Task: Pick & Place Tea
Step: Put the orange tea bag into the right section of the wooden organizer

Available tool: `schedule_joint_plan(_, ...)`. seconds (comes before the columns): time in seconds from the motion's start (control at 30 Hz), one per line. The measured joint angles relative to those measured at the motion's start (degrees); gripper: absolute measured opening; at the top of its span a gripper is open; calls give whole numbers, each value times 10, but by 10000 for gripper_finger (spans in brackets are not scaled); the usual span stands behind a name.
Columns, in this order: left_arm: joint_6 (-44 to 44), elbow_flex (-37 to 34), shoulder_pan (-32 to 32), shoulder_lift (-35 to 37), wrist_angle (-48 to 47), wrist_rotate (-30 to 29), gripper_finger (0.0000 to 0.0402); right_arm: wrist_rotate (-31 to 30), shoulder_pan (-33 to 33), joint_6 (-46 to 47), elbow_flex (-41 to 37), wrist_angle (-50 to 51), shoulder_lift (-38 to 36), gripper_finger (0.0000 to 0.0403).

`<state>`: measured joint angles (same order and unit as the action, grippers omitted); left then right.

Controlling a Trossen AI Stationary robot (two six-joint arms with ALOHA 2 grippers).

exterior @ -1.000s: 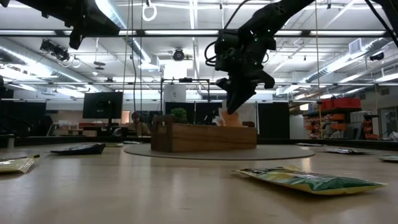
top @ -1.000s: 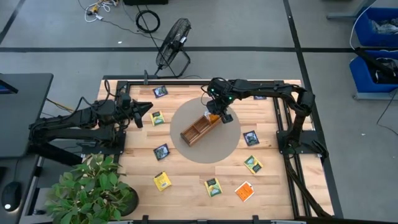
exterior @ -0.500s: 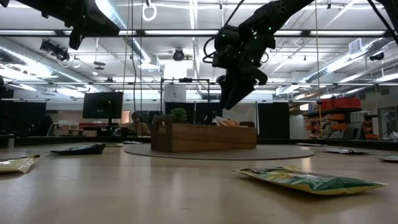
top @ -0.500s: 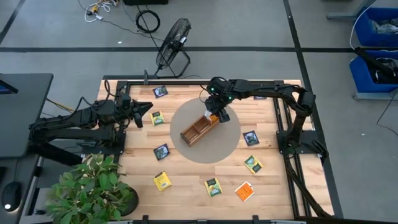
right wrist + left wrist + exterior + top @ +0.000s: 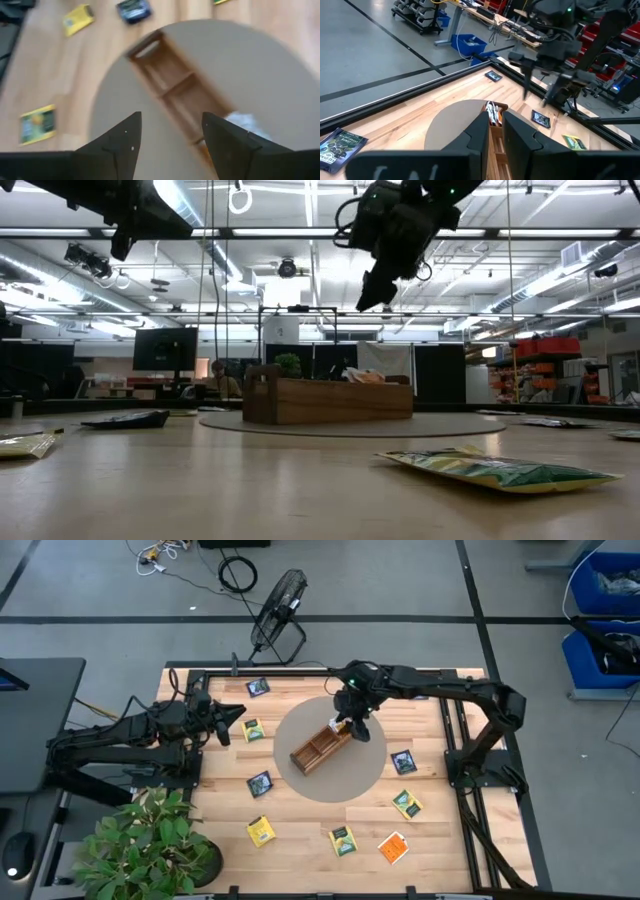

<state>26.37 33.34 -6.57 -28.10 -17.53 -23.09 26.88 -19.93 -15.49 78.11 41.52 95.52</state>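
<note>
two pincers: right pincer (image 5: pixel 349 726) wide, empty, above tray (image 5: pixel 318 748) end at 1 o'clock, packets (image 5: pixel 366 376) inside; left pincer (image 5: pixel 236 714) narrow, empty, at table (image 5: pixel 300 830) 9 o'clock.

Bright overhead light; blurred wrist view.

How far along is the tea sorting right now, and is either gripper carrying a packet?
Done: the wooden tray has packets only in its end compartment beneath the right gripper; the other two compartments look bare. In hand: nothing; the right gripper is open and empty above the tray, and the left gripper waits at the table's left edge. Left: at least eight packets on the table, such as the orange one.
</note>
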Motion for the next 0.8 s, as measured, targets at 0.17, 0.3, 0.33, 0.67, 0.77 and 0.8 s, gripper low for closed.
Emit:
schedule_joint_plan(0.17, 0, 0, 0, 0, 0, 0, 57, 19, 38, -2, 0, 91, -9, 215)
schedule_joint_plan(0.3, 0, 0, 0, 0, -1, 0, 57, 42, 72, 1, 0, 170, -9, 215)
schedule_joint_plan(0.33, 0, 0, 0, 0, -2, 0, 57, 47, 79, 1, 0, 182, -9, 215)
schedule_joint_plan(0.67, -1, 0, 0, 0, -4, 0, 57, 58, 161, 82, 0, 211, -9, 215)
schedule_joint_plan(0.77, -2, 0, 0, 0, -4, 0, 57, 63, 182, 111, 0, 208, -11, 215)
schedule_joint_plan(0.8, -4, 0, 0, 0, -4, 0, 57, 68, 187, 122, -2, 198, -14, 215)
